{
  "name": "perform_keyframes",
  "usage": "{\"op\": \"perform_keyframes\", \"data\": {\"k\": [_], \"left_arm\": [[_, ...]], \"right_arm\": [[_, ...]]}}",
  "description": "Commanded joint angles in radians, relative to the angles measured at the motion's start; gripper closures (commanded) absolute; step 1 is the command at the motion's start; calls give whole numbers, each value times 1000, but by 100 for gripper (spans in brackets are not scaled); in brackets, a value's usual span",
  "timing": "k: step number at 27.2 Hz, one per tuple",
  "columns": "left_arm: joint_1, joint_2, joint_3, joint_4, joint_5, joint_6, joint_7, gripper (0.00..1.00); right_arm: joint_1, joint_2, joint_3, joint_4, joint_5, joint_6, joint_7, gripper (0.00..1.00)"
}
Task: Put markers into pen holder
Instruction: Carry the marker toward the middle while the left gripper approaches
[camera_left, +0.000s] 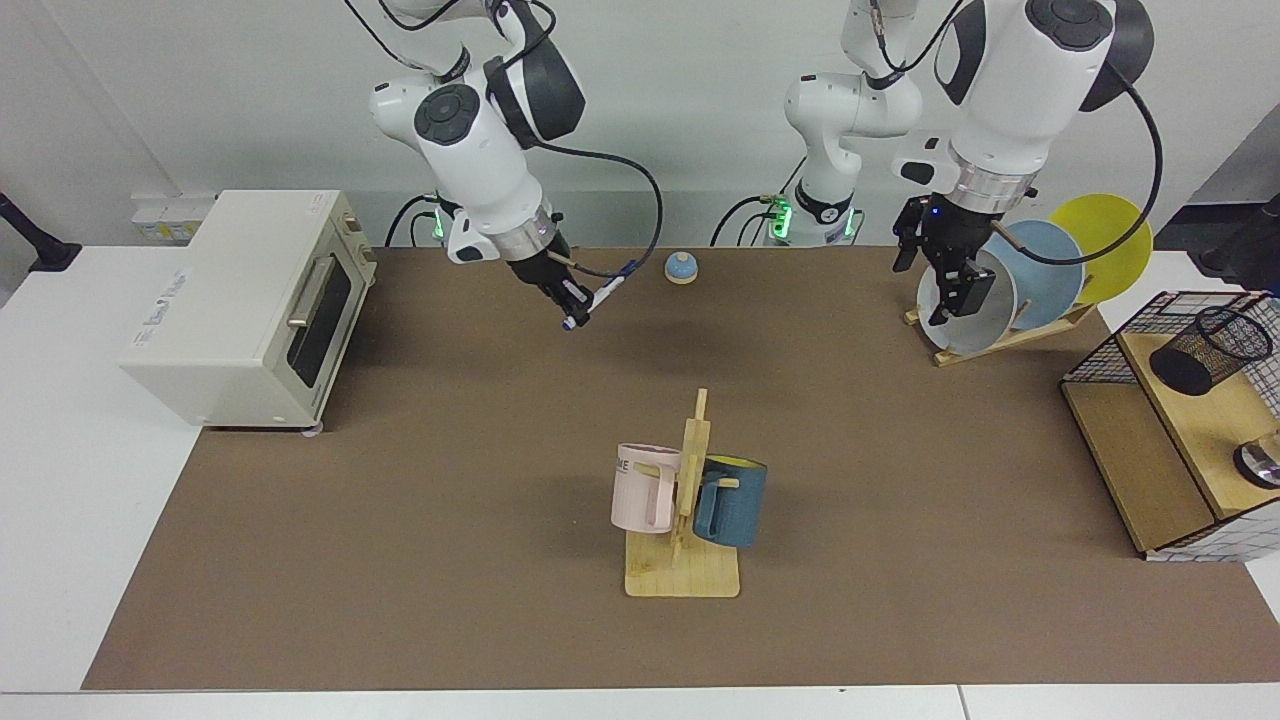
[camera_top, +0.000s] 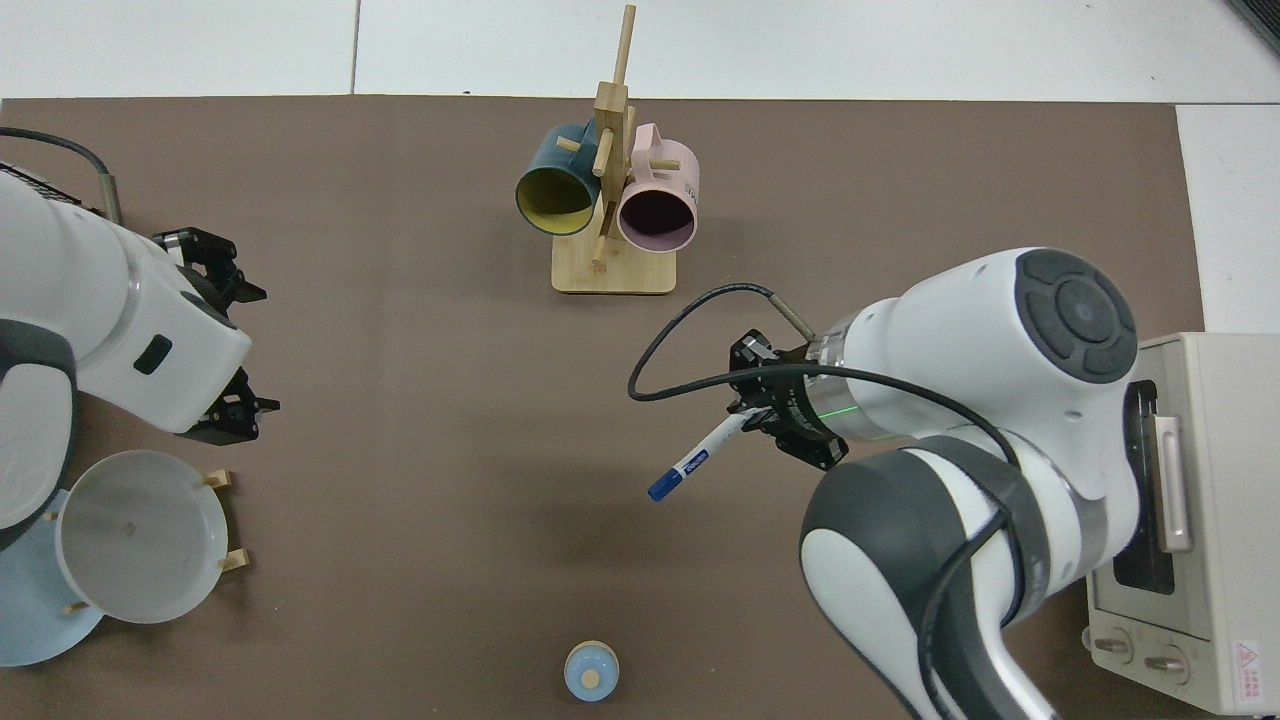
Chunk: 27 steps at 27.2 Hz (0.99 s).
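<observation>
Marker pinched in right end effector above table; left end effector spread open by plates; "ME" on pink mug.

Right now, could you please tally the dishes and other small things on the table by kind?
Mugs: 2, pink and blue
Plates: 3, grey, light blue, yellow
Markers: 1, in the right gripper
Pen holders: 1
Other small things: 2, a blue round one and a clear one on the shelf
Total: 9
</observation>
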Motion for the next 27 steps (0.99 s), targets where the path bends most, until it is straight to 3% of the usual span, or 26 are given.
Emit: {"op": "perform_keyframes", "data": {"k": [1, 6, 15, 27], "left_arm": [[-18, -73, 12, -99, -64, 13, 58, 0], [-48, -105, -10, -147, -100, 29, 19, 0], [-98, -139, -16, -228, -161, 118, -4, 0], [-220, -159, -22, -302, -188, 251, -216, 0]], "right_arm": [[45, 6, -3, 31, 18, 6, 190, 100], [74, 8, -3, 32, 3, 110, 369, 100], [126, 14, -3, 36, -25, 141, 494, 100], [160, 37, -3, 60, -61, 157, 613, 100]]}}
